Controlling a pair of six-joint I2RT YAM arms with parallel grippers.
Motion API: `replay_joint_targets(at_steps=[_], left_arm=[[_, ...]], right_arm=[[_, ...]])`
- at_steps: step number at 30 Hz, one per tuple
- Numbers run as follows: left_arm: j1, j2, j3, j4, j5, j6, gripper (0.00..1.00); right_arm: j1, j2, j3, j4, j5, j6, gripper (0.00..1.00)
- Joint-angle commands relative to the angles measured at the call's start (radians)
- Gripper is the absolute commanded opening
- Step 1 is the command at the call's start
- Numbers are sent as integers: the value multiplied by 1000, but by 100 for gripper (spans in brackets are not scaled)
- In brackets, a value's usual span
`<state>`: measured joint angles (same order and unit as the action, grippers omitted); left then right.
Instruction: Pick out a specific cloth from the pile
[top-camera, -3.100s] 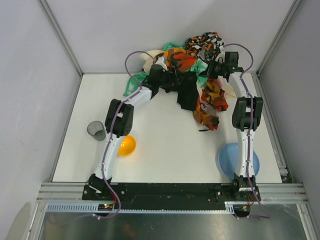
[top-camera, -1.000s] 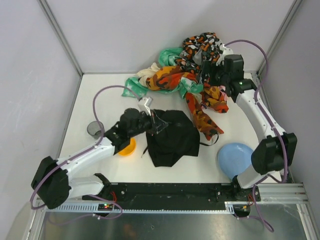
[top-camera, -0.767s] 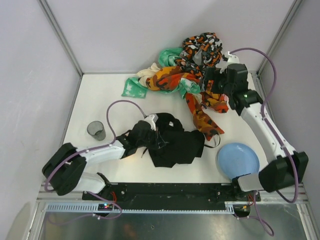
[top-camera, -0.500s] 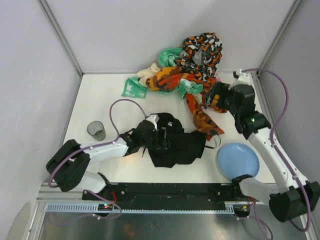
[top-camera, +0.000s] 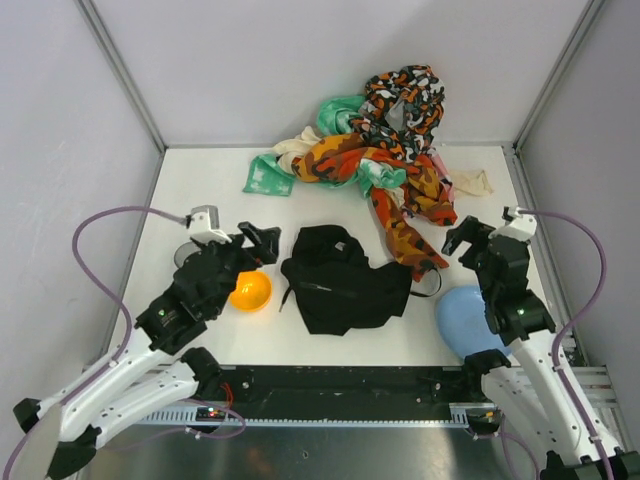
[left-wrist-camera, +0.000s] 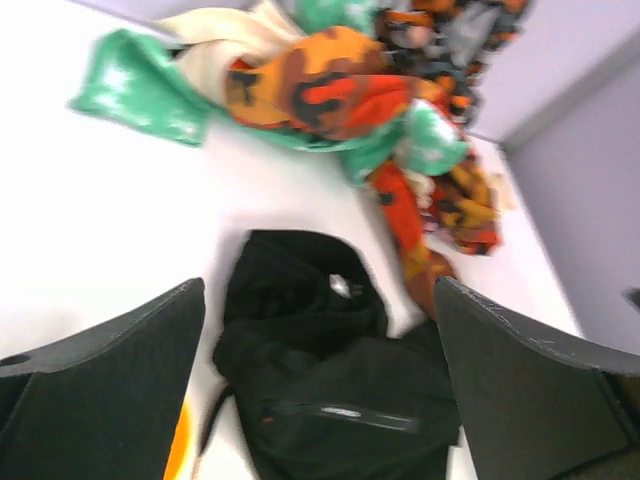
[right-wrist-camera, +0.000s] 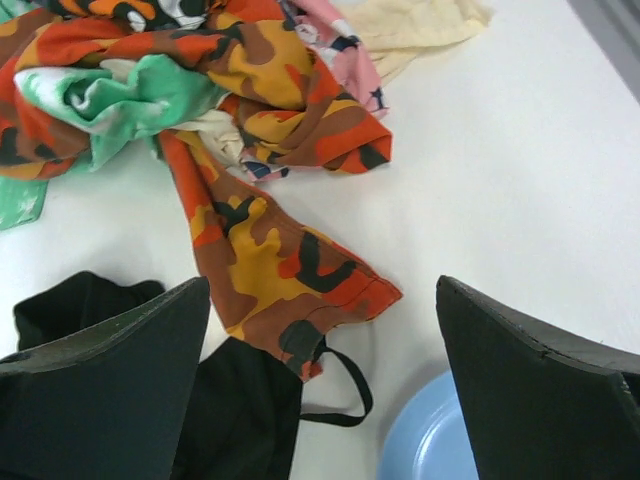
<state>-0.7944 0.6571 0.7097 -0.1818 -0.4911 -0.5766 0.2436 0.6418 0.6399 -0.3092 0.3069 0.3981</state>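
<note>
Black cloth (top-camera: 345, 290) lies crumpled on the surface (top-camera: 200, 190) just in front of the pile (top-camera: 375, 150), so extraction looks done, which fits left end effector (top-camera: 262, 245) and right end effector (top-camera: 468, 237) standing apart, empty.

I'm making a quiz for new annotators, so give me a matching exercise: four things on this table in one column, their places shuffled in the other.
Things:
1. black cloth
2. pile
3. blue plate
4. orange bowl

Places:
A. near right
B. far side
C. middle
D. near left

Pairs: 1-C, 2-B, 3-A, 4-D
</note>
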Motion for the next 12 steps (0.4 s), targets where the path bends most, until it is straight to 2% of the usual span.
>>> replay_joint_targets(at_steps=[1, 7, 12], left_arm=[[0, 1, -42, -205, -281, -30, 100], [0, 32, -48, -228, -248, -43, 100], [1, 1, -53, -234, -244, -57, 100]], right_arm=[[-10, -46, -26, -2, 89, 16, 99], [0, -96, -67, 13, 75, -19, 99], [2, -145, -110, 54, 73, -30, 99]])
